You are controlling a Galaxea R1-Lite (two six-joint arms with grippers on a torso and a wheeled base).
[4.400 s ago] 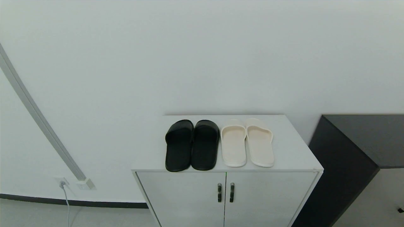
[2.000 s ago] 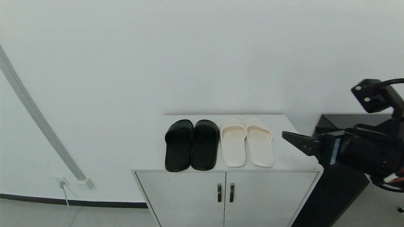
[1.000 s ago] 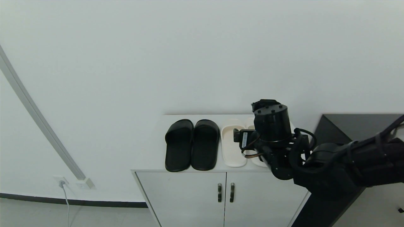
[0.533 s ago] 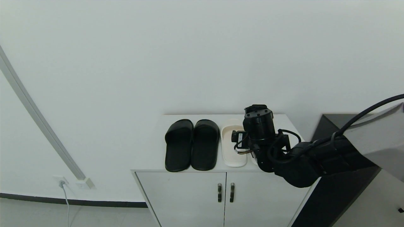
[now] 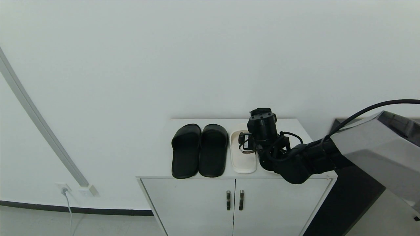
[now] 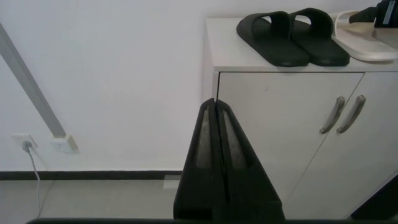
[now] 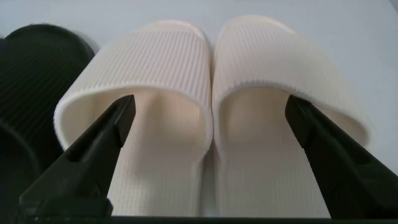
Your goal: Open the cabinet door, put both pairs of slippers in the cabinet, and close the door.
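Barely started tbh. Both cabinet doors (image 5: 193, 203) shut. Black slippers (image 5: 199, 150) and white slippers (image 7: 186, 68) side by side on cabinet top (image 5: 157, 164), heels at front edge, white pair toward right edge. Right gripper (image 7: 210, 106) fingers spread wide, straddling inner sides of white pair, not gripping. Left gripper (image 6: 215, 106) fingers pressed closed, empty, low off cabinet's left front corner. To do: open door, stow both pairs, close.

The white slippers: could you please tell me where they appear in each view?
Head view: white slippers on the cabinet top, right of the black slippers.
Left wrist view: white slippers just beyond the black slippers.
Right wrist view: white slippers close up, ahead of the right gripper.
Shared landmark: the black slippers directly beside them.
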